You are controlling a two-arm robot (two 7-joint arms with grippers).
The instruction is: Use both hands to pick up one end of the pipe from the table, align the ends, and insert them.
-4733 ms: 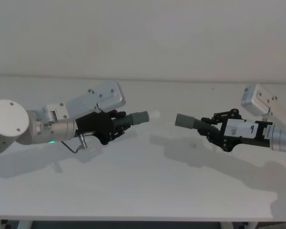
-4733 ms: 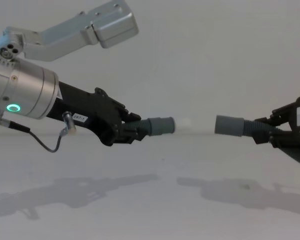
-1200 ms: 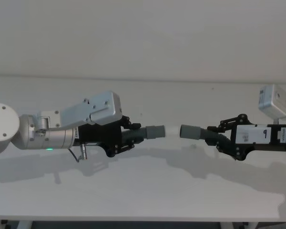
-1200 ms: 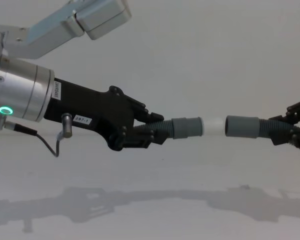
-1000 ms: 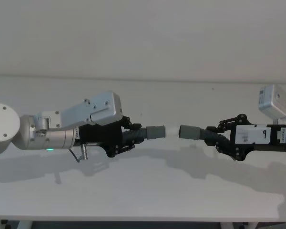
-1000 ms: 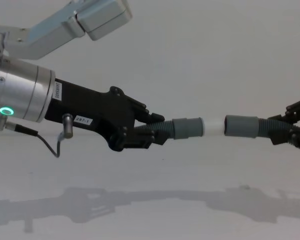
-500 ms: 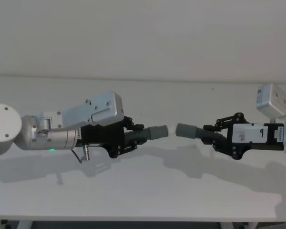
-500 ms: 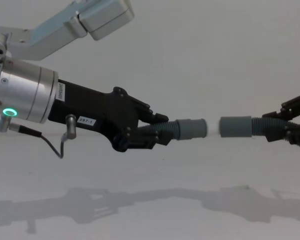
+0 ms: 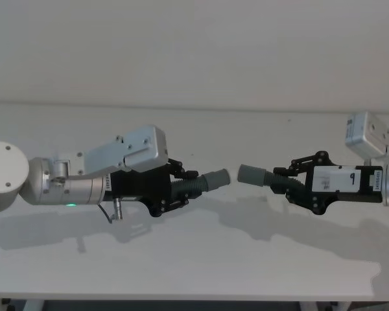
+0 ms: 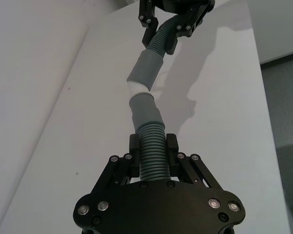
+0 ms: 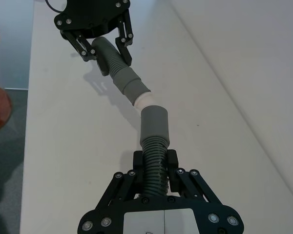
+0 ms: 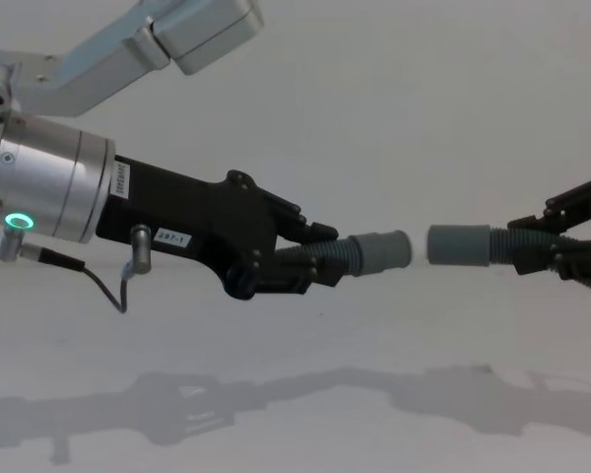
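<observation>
Look first at the ends: the left cuff (image 12: pixel 384 249), with its pale tip (image 10: pixel 138 87), and the right cuff (image 12: pixel 459 243) face each other above the table (image 9: pixel 201 259), nearly touching. The wrist views show the pale tip meeting the mouth of the other cuff at a kink, so in my judgement the two axes are not yet in line.

Each pipe piece is gripped on its ribbed part just behind the cuff — that leaves the smooth ends free to mate and keeps the flexible tube from drooping. The left piece (image 9: pixel 201 183) sticks out forward of your left gripper (image 9: pixel 175 186), whose jaws are clamped around the ribs. The right piece (image 9: pixel 262 177) juts from your right gripper (image 9: pixel 292 184), clenched on its ribs likewise.

You would likely need to straighten the angle before pushing — otherwise the tip may catch on the rim
</observation>
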